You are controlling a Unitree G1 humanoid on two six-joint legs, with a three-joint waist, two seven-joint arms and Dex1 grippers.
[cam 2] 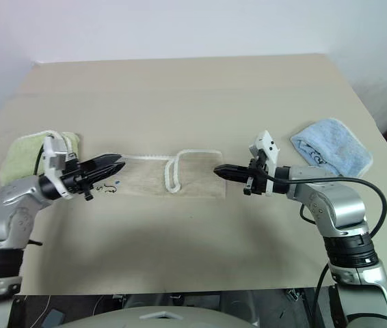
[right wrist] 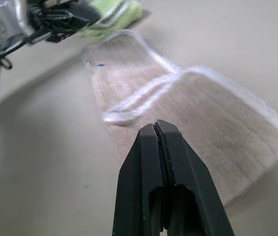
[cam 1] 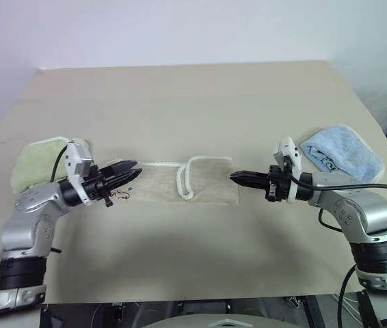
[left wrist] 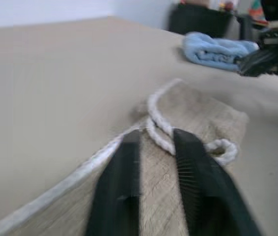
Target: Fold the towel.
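Note:
The towel lies folded into a narrow beige strip across the middle of the table, its white corded edging looping over the top layer. My left gripper hovers level over the strip's left end, open, with nothing between its fingers. At the strip's right end my right gripper points level toward the left one, shut and empty, just off the towel's edge. From the right wrist the towel stretches away below the closed fingertips.
A folded light-green towel lies at the left behind my left arm. A folded light-blue towel lies at the right behind my right arm. The tan table extends far beyond the towels.

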